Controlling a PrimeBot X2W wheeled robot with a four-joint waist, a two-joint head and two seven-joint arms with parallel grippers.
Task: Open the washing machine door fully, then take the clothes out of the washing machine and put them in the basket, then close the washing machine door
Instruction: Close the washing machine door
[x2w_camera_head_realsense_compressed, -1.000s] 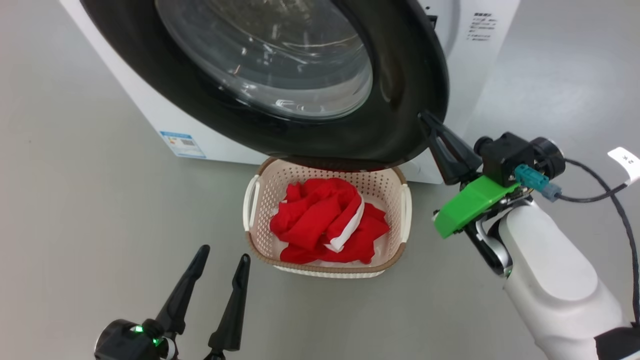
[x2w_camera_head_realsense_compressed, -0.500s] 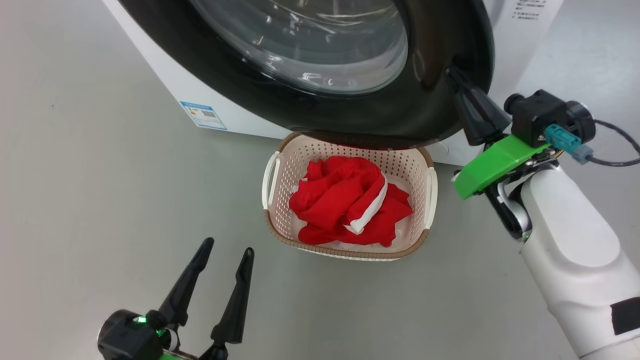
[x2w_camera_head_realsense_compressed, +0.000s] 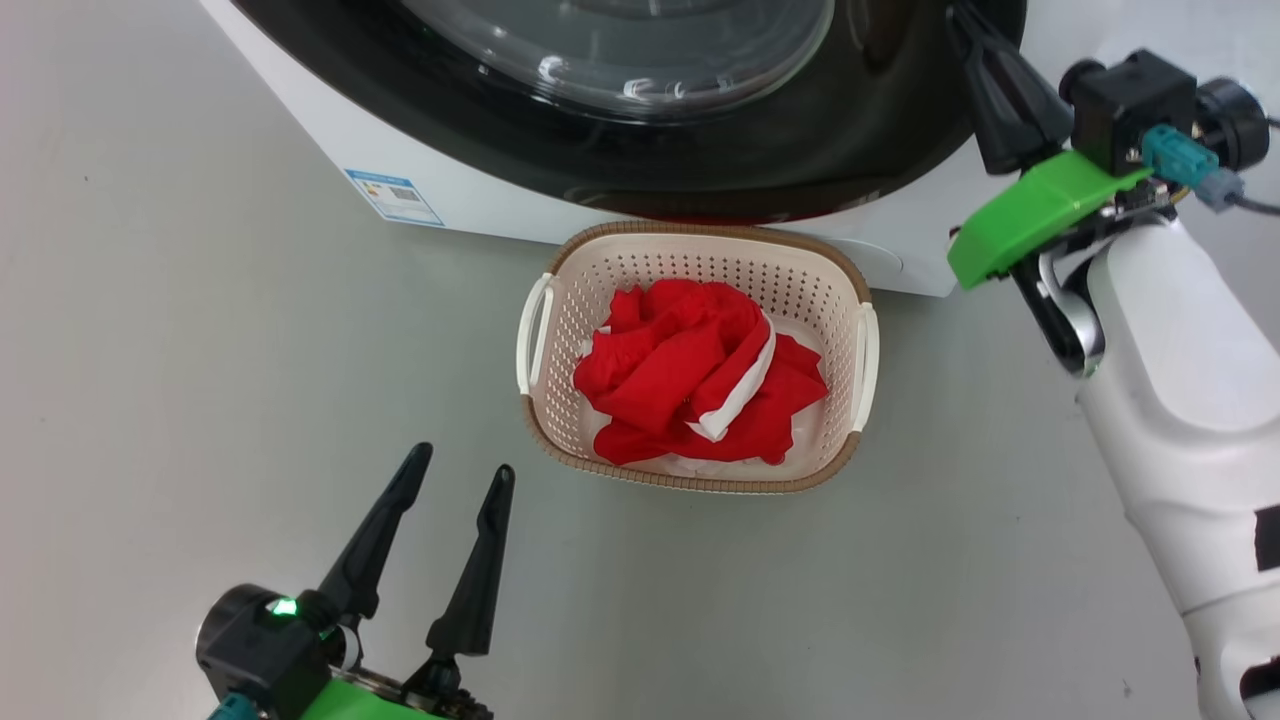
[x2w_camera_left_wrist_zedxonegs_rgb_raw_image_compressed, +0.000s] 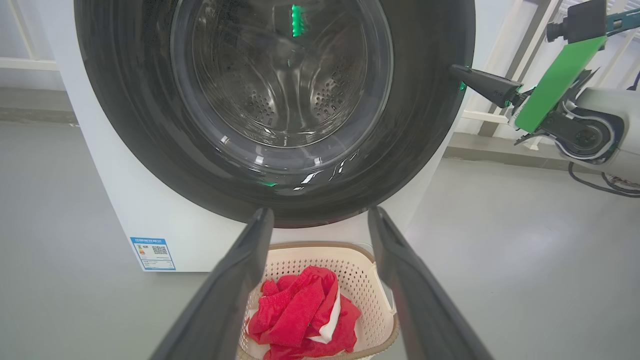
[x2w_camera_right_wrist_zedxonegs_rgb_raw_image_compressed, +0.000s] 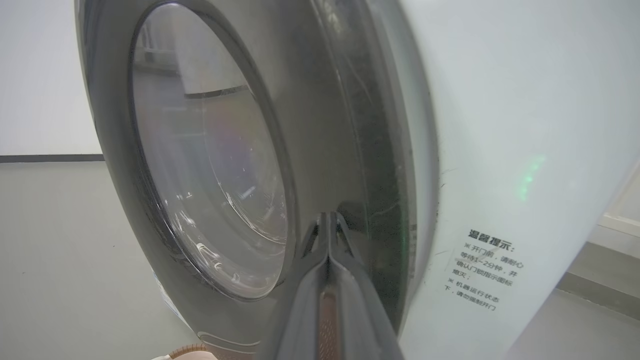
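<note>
The washing machine door, black-rimmed with a glass bowl, lies close against the white washing machine. My right gripper is shut and empty, its tip pressed on the door's right rim. The left wrist view shows that tip at the rim's edge. The red clothes with white trim lie heaped in the cream basket on the floor just below the door. My left gripper hangs open and empty near the basket's left front corner, apart from it.
A blue label is stuck low on the machine's front. Grey floor spreads left of the basket and in front of it. My right forearm reaches past the basket's right side. A black cable hangs from my right arm at the right.
The door has swung in toward the machine with my shut right gripper against its rim. The basket's far rim, covered by the door before, now shows. The head camera has shifted. The left gripper stays open.
</note>
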